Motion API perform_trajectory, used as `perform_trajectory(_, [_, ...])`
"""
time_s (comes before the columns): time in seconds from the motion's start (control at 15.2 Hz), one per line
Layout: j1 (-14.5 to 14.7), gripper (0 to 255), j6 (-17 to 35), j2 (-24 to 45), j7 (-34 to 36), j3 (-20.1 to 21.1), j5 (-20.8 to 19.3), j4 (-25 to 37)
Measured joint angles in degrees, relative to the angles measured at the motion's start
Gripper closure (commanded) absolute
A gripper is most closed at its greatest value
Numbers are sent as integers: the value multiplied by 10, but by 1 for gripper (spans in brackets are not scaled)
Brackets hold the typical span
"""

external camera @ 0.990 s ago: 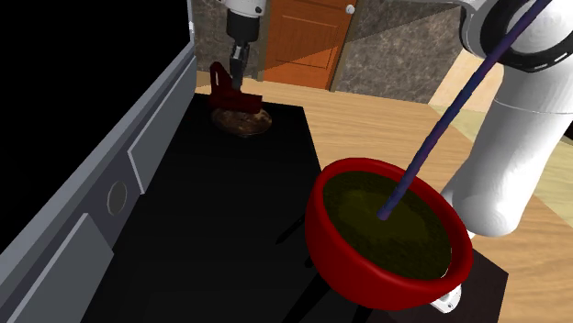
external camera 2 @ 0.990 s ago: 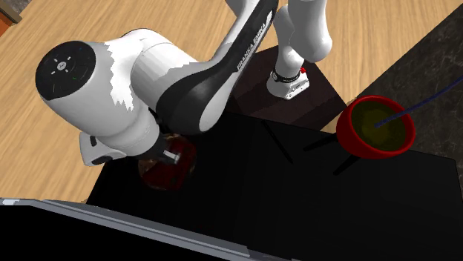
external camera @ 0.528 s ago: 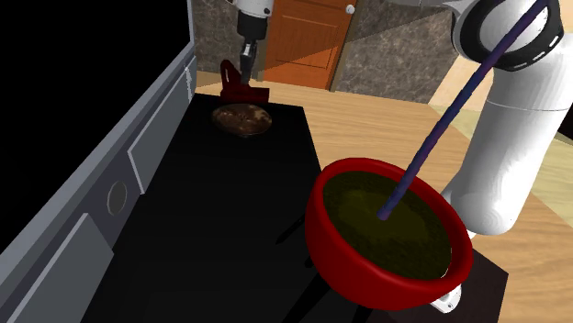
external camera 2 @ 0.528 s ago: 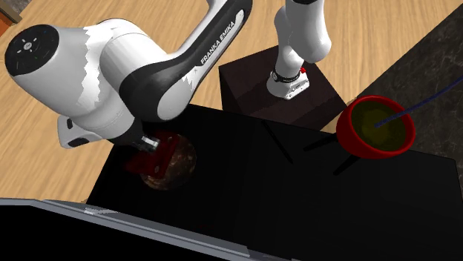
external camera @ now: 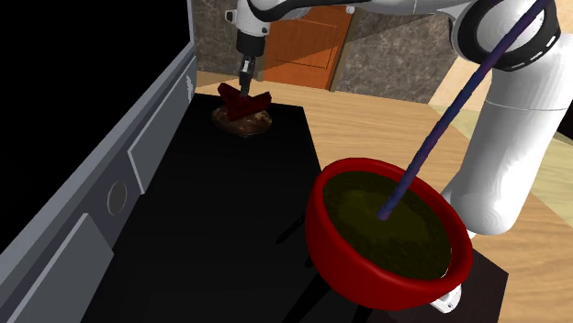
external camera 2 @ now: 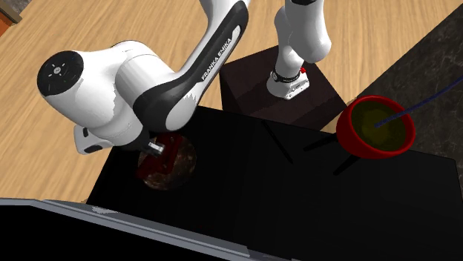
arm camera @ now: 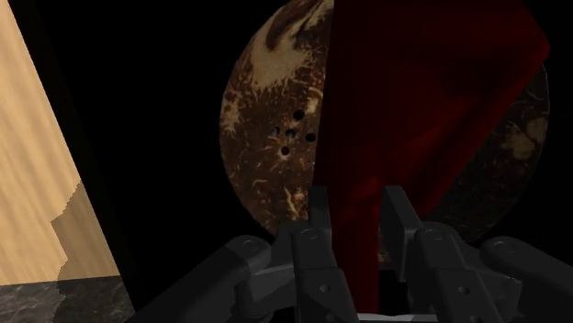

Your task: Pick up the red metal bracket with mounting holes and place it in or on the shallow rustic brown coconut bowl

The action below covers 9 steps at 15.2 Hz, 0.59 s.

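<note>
The dark red bracket (external camera: 244, 99) hangs tilted just above the mottled brown coconut bowl (external camera: 246, 126) at the far end of the black tabletop. My gripper (external camera: 244, 81) comes down onto it from above, shut on one thin flange. In the wrist view the two fingers (arm camera: 318, 231) clasp that flange, with my gripper (arm camera: 358, 225) at the near end of the bracket (arm camera: 432, 101), which covers about half of the bowl (arm camera: 271, 138) beneath. In the second exterior view the bracket (external camera 2: 173, 150) and bowl (external camera 2: 165, 172) lie partly under the arm's wrist.
A large red bowl (external camera: 323, 240) of dark liquid with a blue-purple rod (external camera: 441, 128) leaning in it stands near the stand. A grey panelled cabinet front (external camera: 110, 183) borders the black tabletop (external camera: 211, 229) along the shoulder view's left. Wooden floor lies beyond the table's edges.
The gripper rose with the bracket, then came back down. The bracket now hangs lower and more tilted over the bowl. The arm's elbow has swung in the second exterior view.
</note>
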Motion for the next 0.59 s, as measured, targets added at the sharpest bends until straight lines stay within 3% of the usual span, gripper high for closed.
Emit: perform_trajectory(0.59, [-1, 255, 34, 5, 0, -1, -1, -28])
